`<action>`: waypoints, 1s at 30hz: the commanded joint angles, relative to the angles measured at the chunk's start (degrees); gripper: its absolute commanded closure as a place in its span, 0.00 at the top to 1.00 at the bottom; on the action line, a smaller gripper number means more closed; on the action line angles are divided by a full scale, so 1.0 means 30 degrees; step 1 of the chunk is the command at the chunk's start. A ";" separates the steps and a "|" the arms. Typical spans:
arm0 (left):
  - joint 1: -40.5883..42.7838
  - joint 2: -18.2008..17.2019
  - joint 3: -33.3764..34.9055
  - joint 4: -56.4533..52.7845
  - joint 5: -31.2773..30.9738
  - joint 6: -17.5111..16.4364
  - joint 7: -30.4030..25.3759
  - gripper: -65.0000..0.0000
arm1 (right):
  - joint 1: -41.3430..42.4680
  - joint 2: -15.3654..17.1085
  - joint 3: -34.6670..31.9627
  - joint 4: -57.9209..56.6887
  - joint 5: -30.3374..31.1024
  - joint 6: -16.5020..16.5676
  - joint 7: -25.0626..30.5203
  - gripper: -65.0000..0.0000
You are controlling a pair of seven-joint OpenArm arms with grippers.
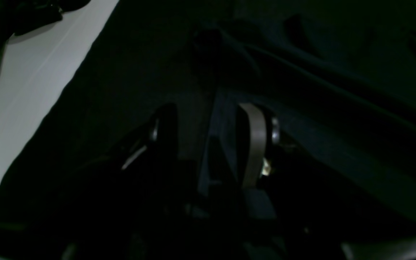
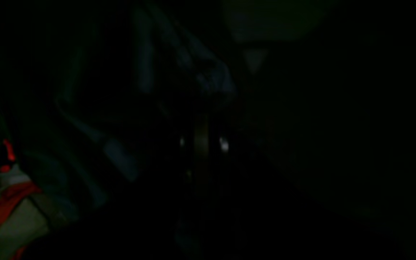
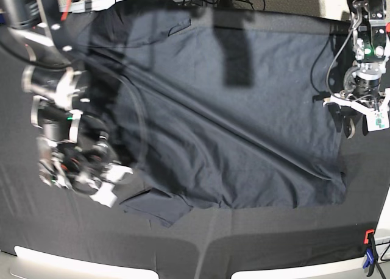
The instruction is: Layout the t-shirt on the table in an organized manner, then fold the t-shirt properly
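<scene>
Left wrist view: the left gripper [image 1: 213,133] hangs high over the desk [image 1: 128,83] with its jaws apart, one dark finger on the left and one pale-padded finger [image 1: 255,144] on the right. A bluish edge of the t-shirt [image 1: 338,119] runs up between the jaws, and the rest of the fabric spreads away to the right in long diagonal folds. Nothing is pinched yet. The pale desk edge [image 1: 31,94] shows at far left.

Right wrist view: this view is nearly black. The right gripper [image 2: 202,142] shows only as two small glints close beside a narrow pale strip, which fits jaws drawn together. Faint blue folds of the t-shirt [image 2: 208,77] lie just ahead of it; whether cloth is caught between the jaws cannot be made out here.

Base view: the t-shirt [image 3: 244,127] lies spread across the middle of the desk [image 3: 256,242], its long axis running side to side, with a diagonal crease across the body. The right gripper [image 3: 100,175], blurred, sits at the sleeve end on the picture's left; the left gripper [image 3: 359,111] stands at the opposite hem edge. Each arm is therefore nearest one end, so smoothing the crease probably means drawing the two ends apart along that long axis.
</scene>
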 commanded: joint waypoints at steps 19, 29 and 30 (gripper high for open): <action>-0.0160 -0.0270 -0.0131 0.0379 0.0051 0.0036 -0.0393 0.38 | -0.3818 -0.2798 -0.9763 1.2072 -0.2273 -0.0874 -0.0073 0.00; -0.0153 -0.0270 -0.0131 0.0379 0.0051 0.0044 -0.0386 0.38 | -0.6419 -0.2747 -0.9923 1.8134 -0.0444 -0.1479 -0.0080 0.04; -0.0153 -0.0270 -0.0131 0.0379 0.0051 0.0044 -0.0386 0.38 | -0.6419 -0.2747 -0.9916 1.8134 -0.0379 -0.1428 -0.0080 0.08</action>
